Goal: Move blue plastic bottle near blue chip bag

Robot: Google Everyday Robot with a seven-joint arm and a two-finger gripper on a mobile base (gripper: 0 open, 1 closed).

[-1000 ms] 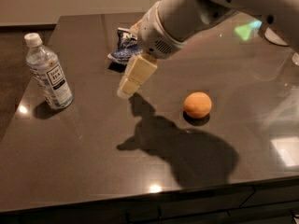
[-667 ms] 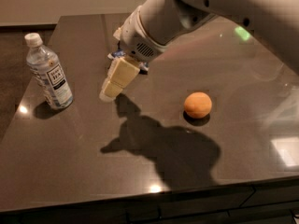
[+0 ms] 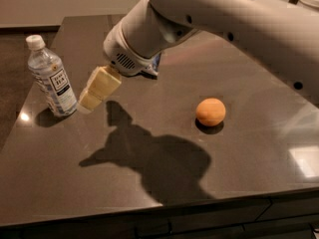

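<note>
The blue plastic bottle (image 3: 50,77) stands upright at the left of the dark table, clear with a white cap and a pale label with a dark square. My gripper (image 3: 94,94) hangs above the table just right of the bottle, its cream-coloured fingers pointing down-left towards the bottle's base, a small gap away. The blue chip bag (image 3: 155,62) lies further back; only a small dark blue sliver shows behind my arm, the rest is hidden.
An orange (image 3: 210,111) sits on the table right of centre. My white arm (image 3: 219,24) spans the upper right of the view. The table's front edge (image 3: 149,208) runs along the bottom, its left edge lies beside the bottle.
My gripper has moved left and slightly down, from near the chip bag to just beside the bottle. The arm now covers most of the chip bag. Bottle and orange have not moved.
</note>
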